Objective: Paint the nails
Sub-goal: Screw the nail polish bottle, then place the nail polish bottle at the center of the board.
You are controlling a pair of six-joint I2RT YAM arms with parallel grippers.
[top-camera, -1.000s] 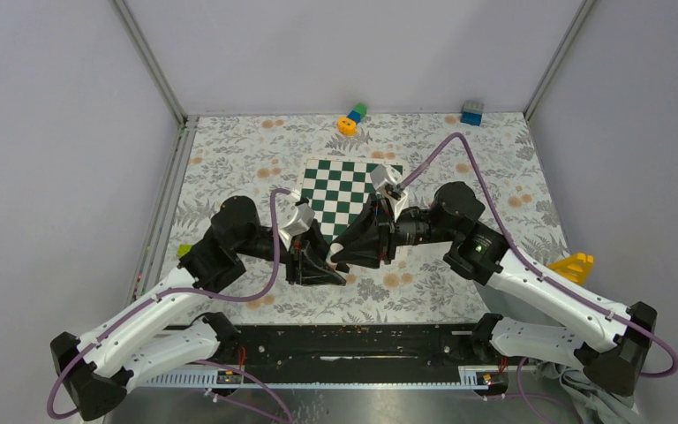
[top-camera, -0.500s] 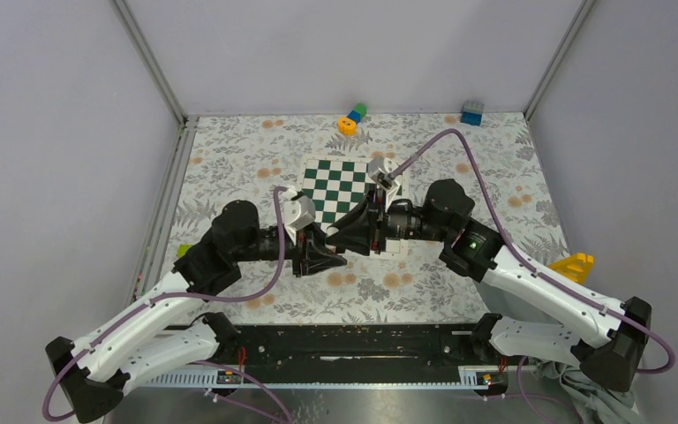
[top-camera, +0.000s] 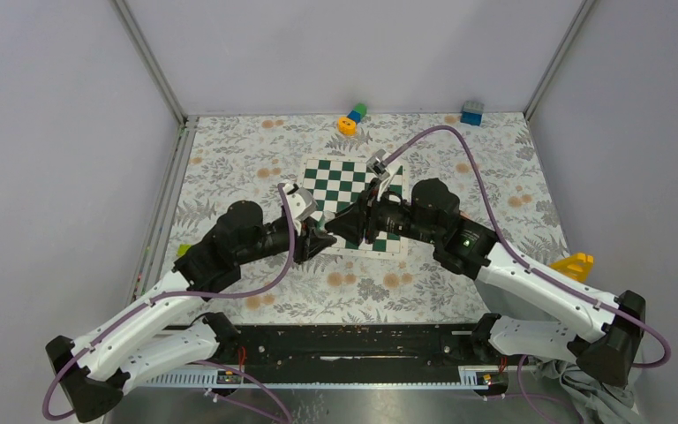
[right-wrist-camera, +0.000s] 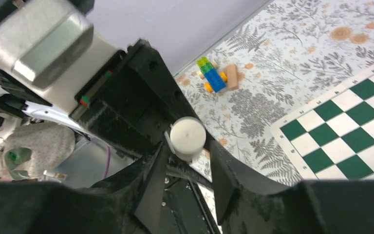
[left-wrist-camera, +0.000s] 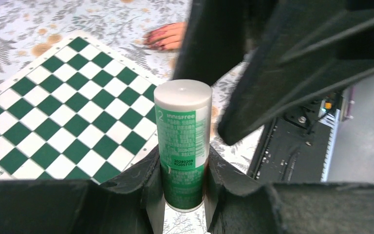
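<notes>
Nails [left-wrist-camera: 158, 44] on the human hand [left-wrist-camera: 171, 34] lie past the chessboard [left-wrist-camera: 63, 112] corner, beyond both grippers. Our left gripper [left-wrist-camera: 184, 171] pinches the green innisfree bottle [left-wrist-camera: 182, 131] near its base. Our right gripper [right-wrist-camera: 187, 165], fingers spread, meets the white cap [right-wrist-camera: 187, 136] end-on along the bottle's axis.

I'm seeing left arm [top-camera: 141, 320] and right arm [top-camera: 538, 287] wearing white shells over black joints | purple cables [top-camera: 446, 128] trailing off both wrists | silver camera block [right-wrist-camera: 39, 41] sitting on left wrist | green light [top-camera: 465, 237] glowing on left gripper | fingers [left-wrist-camera: 126, 195] showing matte black, wedge-shaped
</notes>
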